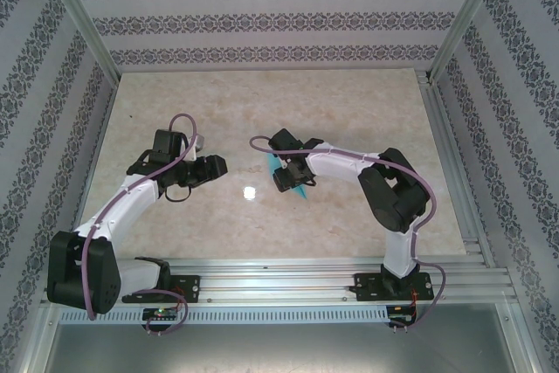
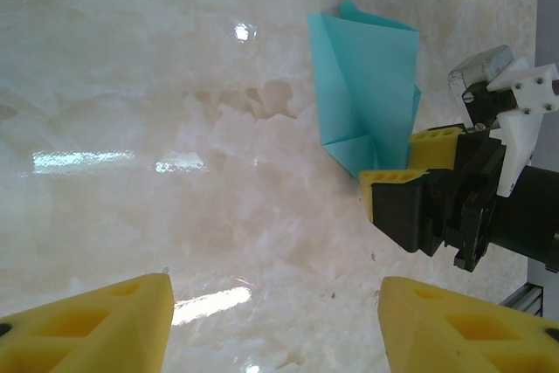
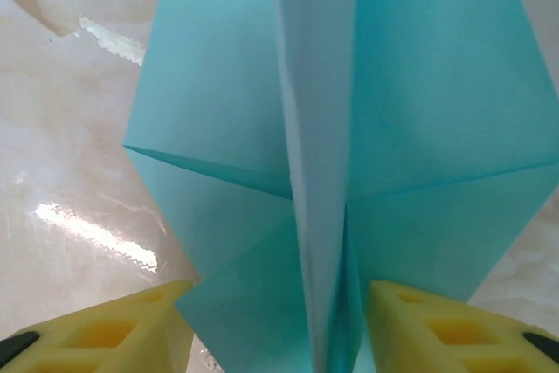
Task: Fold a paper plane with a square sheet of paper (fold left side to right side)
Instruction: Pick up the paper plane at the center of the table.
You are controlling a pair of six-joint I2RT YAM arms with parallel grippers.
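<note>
The cyan paper (image 3: 218, 128) is folded into a pointed shape with a raised centre crease and angled flaps. It lies on the table near the middle (image 1: 302, 188). My right gripper (image 3: 279, 329) straddles its near end, open, one yellow finger (image 3: 131, 325) on each side of the crease and the flaps spreading between them. In the left wrist view the paper (image 2: 362, 85) lies at the upper right with the right gripper (image 2: 410, 163) at its lower corner. My left gripper (image 2: 275, 321) is open over bare table, to the left of the paper (image 1: 218, 168).
The marble-patterned tabletop (image 1: 262, 102) has a white glare spot (image 1: 250, 191) between the two grippers. Patterned walls and metal posts enclose the table. An aluminium rail (image 1: 288, 272) runs along the near edge by the arm bases.
</note>
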